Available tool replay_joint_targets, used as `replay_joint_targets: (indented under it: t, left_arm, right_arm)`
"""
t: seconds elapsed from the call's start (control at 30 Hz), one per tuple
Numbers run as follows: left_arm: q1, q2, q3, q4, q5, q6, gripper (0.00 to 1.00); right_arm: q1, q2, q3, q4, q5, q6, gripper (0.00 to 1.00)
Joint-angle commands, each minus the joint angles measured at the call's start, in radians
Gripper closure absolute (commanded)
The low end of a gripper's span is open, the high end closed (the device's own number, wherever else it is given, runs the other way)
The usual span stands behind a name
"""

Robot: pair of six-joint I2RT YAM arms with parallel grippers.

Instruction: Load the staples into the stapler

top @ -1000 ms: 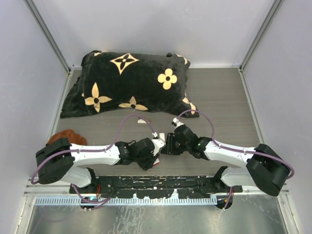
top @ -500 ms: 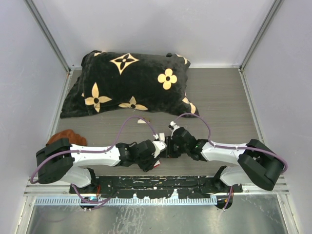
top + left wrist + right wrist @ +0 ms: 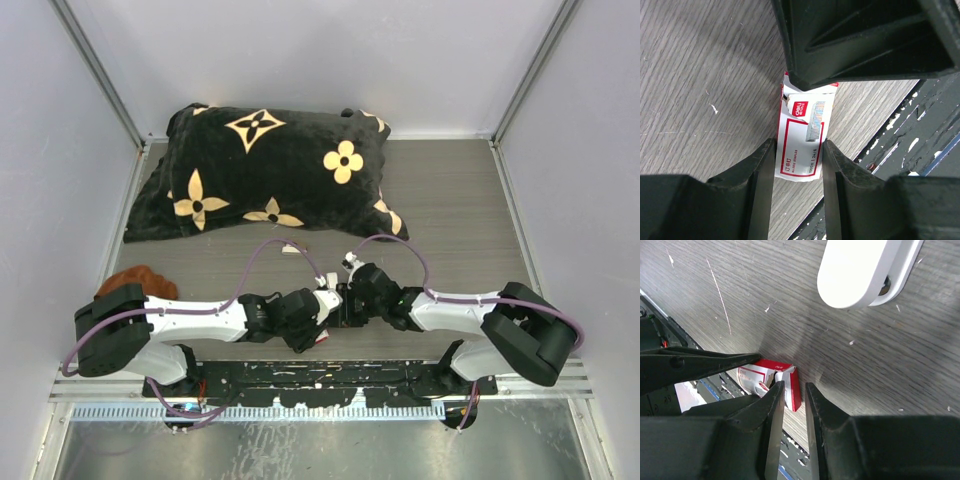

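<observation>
The red-and-white staple box (image 3: 802,125) lies on the wooden table near the front edge and shows as a red speck in the top view (image 3: 321,336). My left gripper (image 3: 799,150) is shut on its two long sides. My right gripper (image 3: 795,387) is narrowly open at the box's torn open end (image 3: 752,375), one finger over the opening and the red end wall in the gap. The staple strips and tray are hidden inside. A small white object (image 3: 292,249) lies in front of the pillow; it is too small to tell what it is.
A black pillow (image 3: 270,170) with gold flowers fills the back left. A brown object (image 3: 135,280) lies at the left wall. The black base rail (image 3: 920,130) runs just past the box. A white rounded stapler rests on the table ahead of my right gripper.
My right gripper has moved left and down toward the left gripper, up to the box's open end. The left gripper and box have stayed put.
</observation>
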Motion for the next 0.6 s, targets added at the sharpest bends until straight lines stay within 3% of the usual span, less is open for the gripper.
replay_joint_targets:
  t: [0.0, 0.3, 0.57]
  left_arm:
    - [-0.016, 0.025, -0.001, 0.009, 0.012, 0.005, 0.69]
    - [-0.022, 0.038, 0.002, 0.010, 0.010, 0.004, 0.69]
    - [-0.026, 0.037, 0.002, 0.009, 0.002, 0.004, 0.69]
  right_arm:
    - [0.009, 0.015, -0.003, 0.057, -0.035, -0.005, 0.71]
    - [0.021, 0.058, 0.000, 0.085, -0.059, -0.005, 0.74]
    - [0.027, 0.063, 0.005, 0.093, -0.067, -0.006, 0.92]
